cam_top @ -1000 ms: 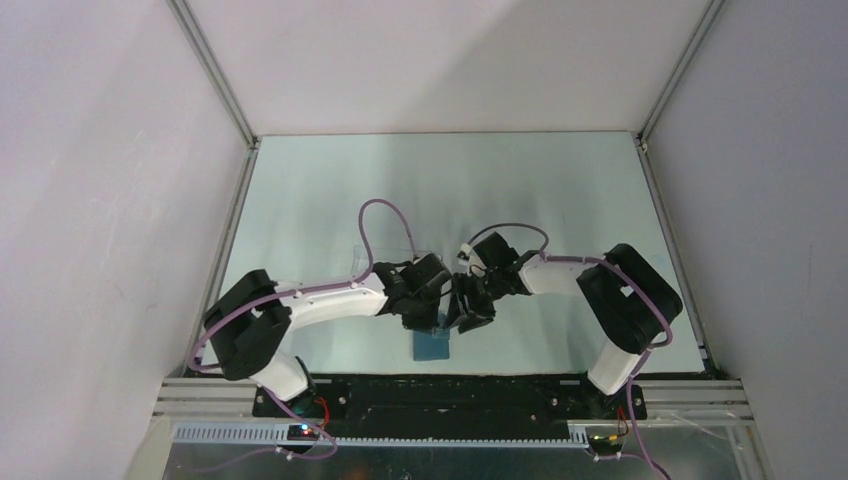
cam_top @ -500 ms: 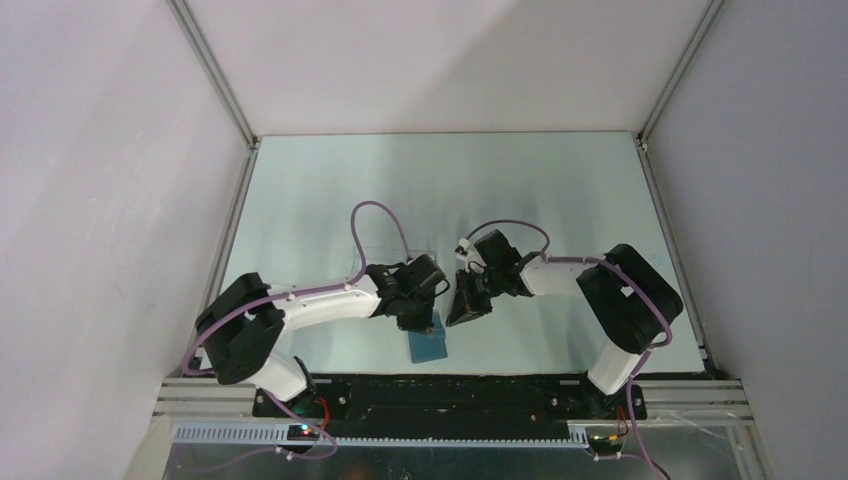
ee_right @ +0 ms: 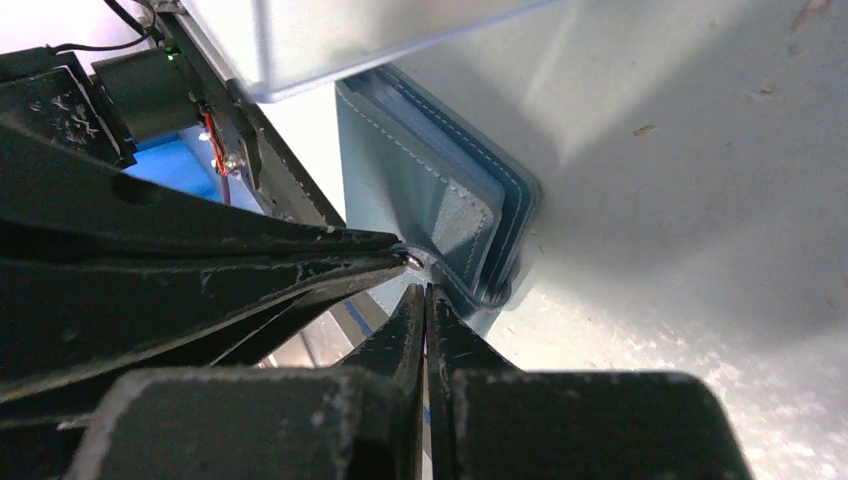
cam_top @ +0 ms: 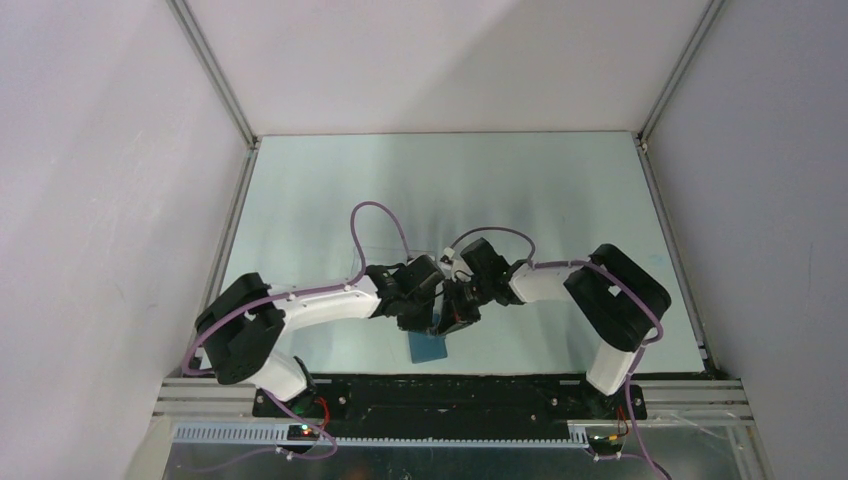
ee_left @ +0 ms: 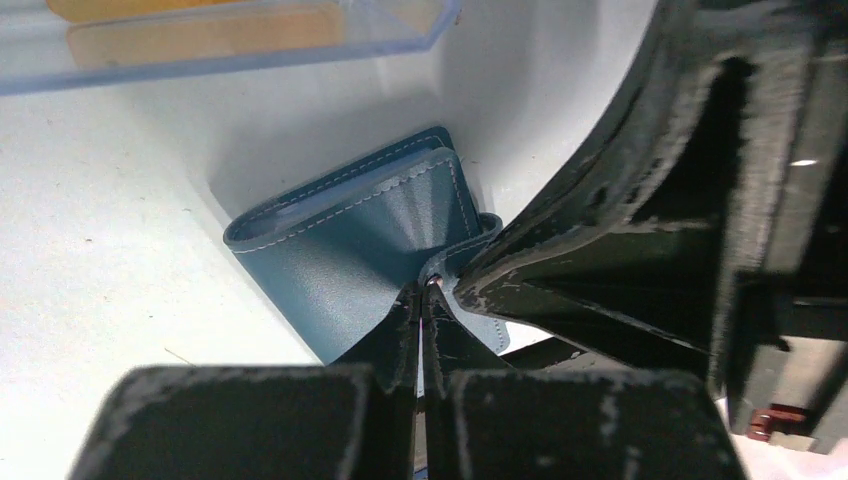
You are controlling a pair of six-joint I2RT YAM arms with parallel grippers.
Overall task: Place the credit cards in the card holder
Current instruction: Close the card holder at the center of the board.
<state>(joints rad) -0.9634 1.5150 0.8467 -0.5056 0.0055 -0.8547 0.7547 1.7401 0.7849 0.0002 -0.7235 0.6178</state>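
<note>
The desk (cam_top: pixel 520 200) is showing a pale, greenish-white sheen and is sitting boxed in by plain white walls (cam_top: pixel 440 60) joined by grey metal struts (cam_top: pixel 215 75). The blue card holder (cam_top: pixel 430 347) is lying at the desk's 6 o'clock edge, half open. The left gripper (ee_left: pixel 424 295), reaching in from 9 o'clock, is clenching a puckered flap of it. The right gripper (ee_right: pixel 426 292), coming from 3 o'clock, is clenched with its tips touching the holder's corner; whether it is pinching anything cannot be told. The orange credit cards (ee_left: pixel 210 32) are resting near the middle of the desk, behind clear plastic (ee_left: pixel 400 30).
</note>
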